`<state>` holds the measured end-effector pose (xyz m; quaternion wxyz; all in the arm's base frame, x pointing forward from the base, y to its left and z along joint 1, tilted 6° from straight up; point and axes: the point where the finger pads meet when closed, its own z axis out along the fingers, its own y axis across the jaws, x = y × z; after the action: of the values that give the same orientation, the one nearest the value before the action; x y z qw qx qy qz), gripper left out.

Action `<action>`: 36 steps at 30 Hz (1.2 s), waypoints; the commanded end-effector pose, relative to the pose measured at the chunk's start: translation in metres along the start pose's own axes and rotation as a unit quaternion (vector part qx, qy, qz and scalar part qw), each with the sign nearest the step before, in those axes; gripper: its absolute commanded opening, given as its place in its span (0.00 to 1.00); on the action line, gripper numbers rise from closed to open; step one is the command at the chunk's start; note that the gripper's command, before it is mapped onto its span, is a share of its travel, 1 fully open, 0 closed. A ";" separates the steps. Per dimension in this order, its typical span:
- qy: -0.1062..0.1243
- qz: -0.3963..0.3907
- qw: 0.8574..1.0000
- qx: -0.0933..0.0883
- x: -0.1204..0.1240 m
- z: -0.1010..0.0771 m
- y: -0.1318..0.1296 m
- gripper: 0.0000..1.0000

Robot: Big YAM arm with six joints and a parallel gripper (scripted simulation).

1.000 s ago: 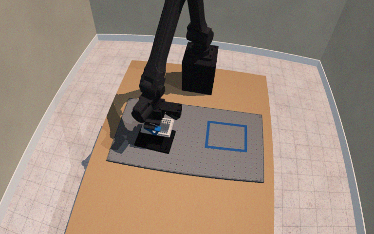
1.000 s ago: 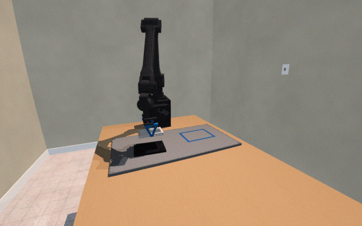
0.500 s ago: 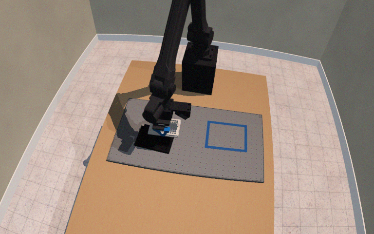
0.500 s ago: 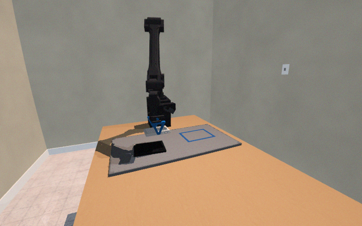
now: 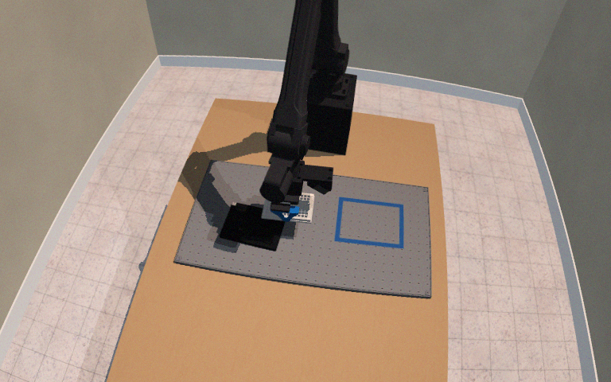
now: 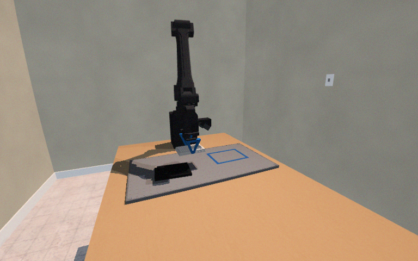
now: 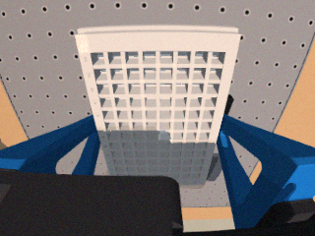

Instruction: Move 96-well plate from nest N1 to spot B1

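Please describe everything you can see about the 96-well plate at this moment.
The 96-well plate is a white rectangular tray that looks like plastic, its top a grid of small square wells inside a plain rim. It faces right way up and is held in the air above the grey deck, between the black nest and the blue outline. The gripper is shut on its two long sides; only the blue fingers touch it.

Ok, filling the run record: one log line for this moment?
phase: transfer | fingers: shut on 96-well plate | plate: off nest N1, airborne | B1 outline: unfilled
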<state>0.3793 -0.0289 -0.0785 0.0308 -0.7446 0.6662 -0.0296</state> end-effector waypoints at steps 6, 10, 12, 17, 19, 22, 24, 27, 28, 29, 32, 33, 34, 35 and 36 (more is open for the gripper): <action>0.004 0.011 1.000 0.025 -0.022 -0.013 -0.008 0.00; 0.004 0.011 1.000 0.025 -0.035 -0.012 -0.005 0.00; 0.003 0.011 1.000 0.025 -0.042 -0.012 -0.004 0.00; 0.003 0.011 1.000 0.022 -0.052 -0.012 -0.001 0.00; 0.003 0.011 1.000 0.026 -0.058 -0.011 -0.001 0.00; 0.002 0.011 1.000 0.024 -0.069 -0.010 0.001 0.00; 0.002 0.011 1.000 0.024 -0.075 -0.010 0.003 0.00; 0.001 0.011 1.000 0.024 -0.085 -0.010 0.004 0.00; 0.001 0.011 1.000 0.024 -0.089 -0.009 0.005 0.00; 0.001 0.011 1.000 0.024 -0.092 -0.009 0.006 0.00; 0.001 0.011 1.000 0.024 -0.099 -0.009 0.007 0.00; 0.001 0.011 1.000 0.024 -0.099 -0.009 0.007 0.00; 0.000 0.011 1.000 0.026 -0.102 -0.011 0.003 0.00; 0.000 0.011 1.000 0.026 -0.106 -0.010 0.005 0.00; 0.000 0.011 1.000 0.025 -0.109 -0.009 0.008 0.00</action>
<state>0.3508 0.0692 -0.0840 0.0296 -0.7439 0.6669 -0.0318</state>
